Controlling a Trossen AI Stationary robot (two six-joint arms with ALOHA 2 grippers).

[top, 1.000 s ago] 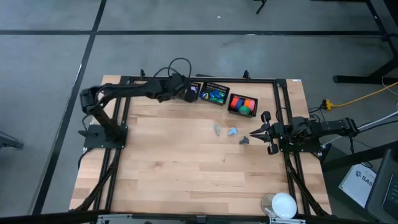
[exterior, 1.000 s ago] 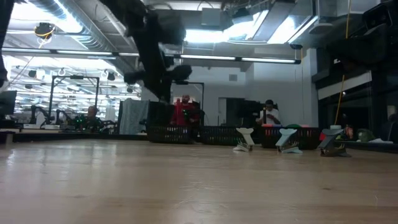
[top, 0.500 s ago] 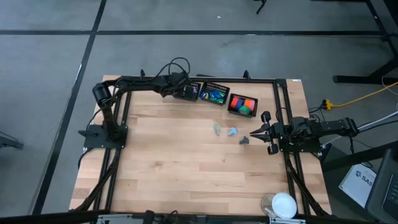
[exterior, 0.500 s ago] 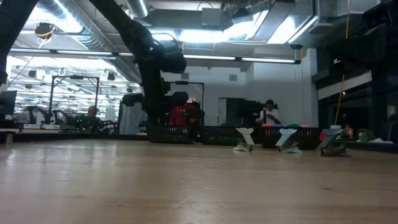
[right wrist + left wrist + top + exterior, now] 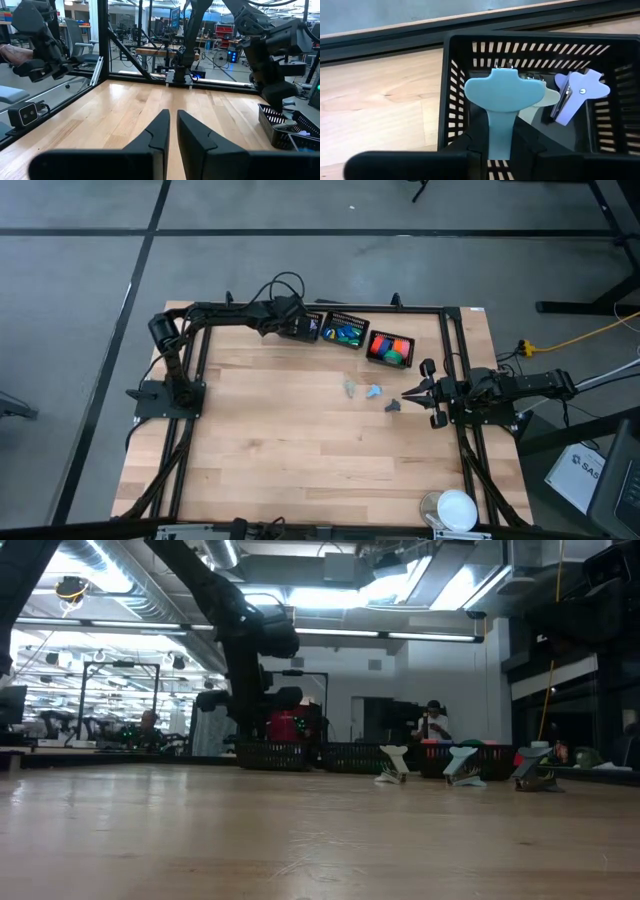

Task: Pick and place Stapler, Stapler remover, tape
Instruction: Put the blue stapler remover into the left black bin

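The left gripper is over the black basket at the far edge of the worktop. Its fingers pinch the narrow stem of a light blue staple remover, whose long axis runs away from the fingers, wide end foremost. The right gripper waits at the worktop's right side, fingers nearly pressed together.
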